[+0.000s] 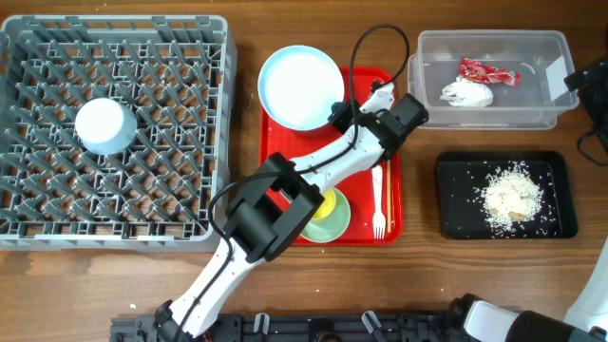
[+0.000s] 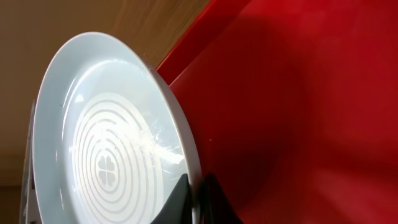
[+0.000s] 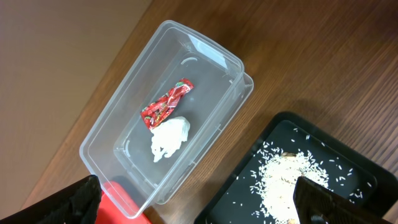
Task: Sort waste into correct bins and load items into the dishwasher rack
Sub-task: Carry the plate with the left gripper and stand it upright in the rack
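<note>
Your pale blue plate (image 1: 299, 85) sits at the red tray's (image 1: 364, 214) far-left corner, its right rim pinched in the left gripper's (image 2: 194, 198) jaws. The dishwasher rack (image 1: 171, 142), one bowl (image 1: 104, 125) inside, lies to its left. At far right, the right gripper (image 3: 202, 199) hangs spread by the clear tub (image 1: 427, 66) holding wrapper (image 1: 489, 72) and tissue (image 1: 467, 93); crumbs (image 1: 513, 195) lie in the black tray (image 1: 456, 214).
</note>
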Tool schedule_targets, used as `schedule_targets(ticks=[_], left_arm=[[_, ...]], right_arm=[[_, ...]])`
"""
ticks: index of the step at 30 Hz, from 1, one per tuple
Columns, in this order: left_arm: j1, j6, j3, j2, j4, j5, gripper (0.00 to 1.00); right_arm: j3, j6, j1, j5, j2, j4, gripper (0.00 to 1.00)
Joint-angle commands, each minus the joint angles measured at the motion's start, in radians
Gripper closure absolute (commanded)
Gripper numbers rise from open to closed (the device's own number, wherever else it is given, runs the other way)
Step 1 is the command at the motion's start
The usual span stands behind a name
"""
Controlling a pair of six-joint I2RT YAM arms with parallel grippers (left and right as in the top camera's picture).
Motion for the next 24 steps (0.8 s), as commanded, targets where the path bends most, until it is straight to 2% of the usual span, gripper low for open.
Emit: schedule_targets(ticks=[1, 8, 14, 18, 20, 24], left_arm=[[0.035, 0.005, -0.005, -0.066, 0.004, -0.047, 0.96], [0.146, -0.005, -0.005, -0.25, -0.006, 0.004, 0.96], [0.253, -0.104, -0.005, -0.36, -0.11, 0.135, 0.96], [0.335, -0.147, -0.005, -0.364, -0.204, 0.317, 0.96], [0.394, -0.208, -0.005, -0.364, -0.249, 0.405, 0.96], [0.505, -0.206, -0.005, -0.364, -0.293, 0.634, 0.96]], right_arm=[[-0.001, 0.007, -0.002, -0.002, 0.006, 0.002, 0.0], [-0.001, 0.007, -0.002, -0.002, 0.006, 0.002, 0.0], [-0.001, 0.007, -0.002, -0.002, 0.006, 0.002, 0.0], [-0.001, 0.007, -0.002, -0.002, 0.006, 0.002, 0.0], [-0.001, 0.007, -0.002, -0.002, 0.006, 0.002, 0.0], [-0.001, 0.007, -0.002, -0.002, 0.006, 0.002, 0.0]])
